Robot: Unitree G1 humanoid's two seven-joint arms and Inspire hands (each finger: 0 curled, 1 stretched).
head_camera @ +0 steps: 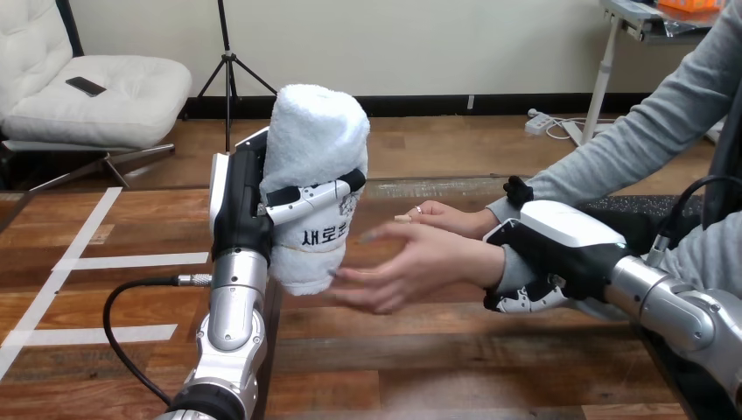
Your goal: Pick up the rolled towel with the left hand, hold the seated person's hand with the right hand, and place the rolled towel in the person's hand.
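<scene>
My left hand stands raised above the table with its fingers and thumb curled round a white rolled towel, which it holds upright. The person's hand reaches in from the right, palm open and fingers spread, its fingertips close to the towel's lower end. My right hand is at that hand's wrist, fingers curled over the grey sleeve cuff and thumb under it. A second hand of the person rests just behind.
The wooden table stretches in front, with white tape lines on its left part. A black cable loops beside my left forearm. The person's grey-sleeved arms come in from the upper right.
</scene>
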